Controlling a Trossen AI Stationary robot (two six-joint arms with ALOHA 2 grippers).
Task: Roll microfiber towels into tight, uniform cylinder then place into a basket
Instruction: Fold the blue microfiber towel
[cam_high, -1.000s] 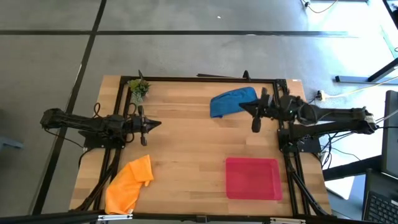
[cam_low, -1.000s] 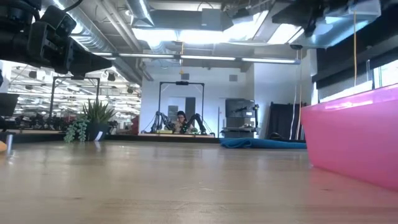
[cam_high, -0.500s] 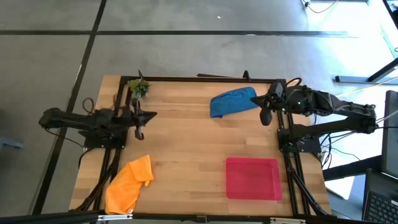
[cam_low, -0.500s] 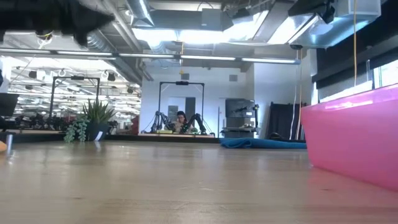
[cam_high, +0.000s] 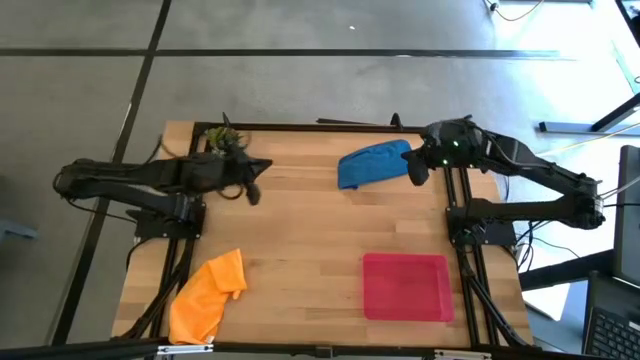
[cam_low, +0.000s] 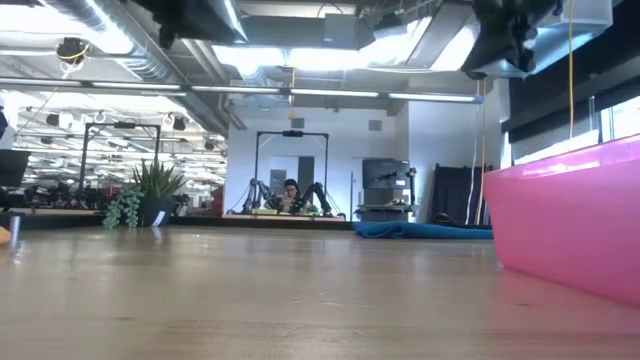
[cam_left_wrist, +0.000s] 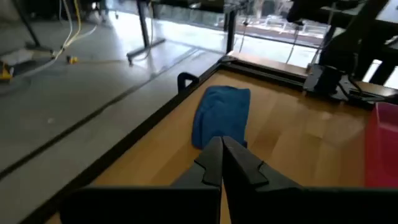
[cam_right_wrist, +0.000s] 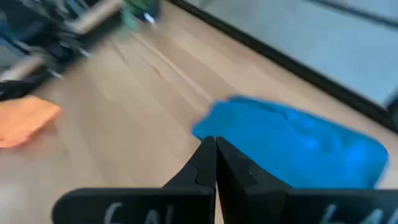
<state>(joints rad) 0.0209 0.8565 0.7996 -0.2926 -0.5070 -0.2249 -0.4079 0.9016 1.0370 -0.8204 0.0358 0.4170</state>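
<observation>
the desk (cam_high: 300, 250) carries an empty red basket (cam_high: 405, 286) well nearer than the closed, empty right gripper (cam_high: 415, 172), which has swung beside the unrolled blue towel (cam_high: 372, 163); the closed left gripper (cam_high: 253, 192) has advanced too, orange towel (cam_high: 208, 295) nearer. rolling seems imminent.

Right end effector (cam_high: 417, 171) swung to blue towel (cam_high: 372, 163) (far edge), left end effector (cam_high: 252, 190) advanced

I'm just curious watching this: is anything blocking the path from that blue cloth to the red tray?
Nothing visible does. Only bare wooden table lies between the blue towel and the red tray.
</observation>
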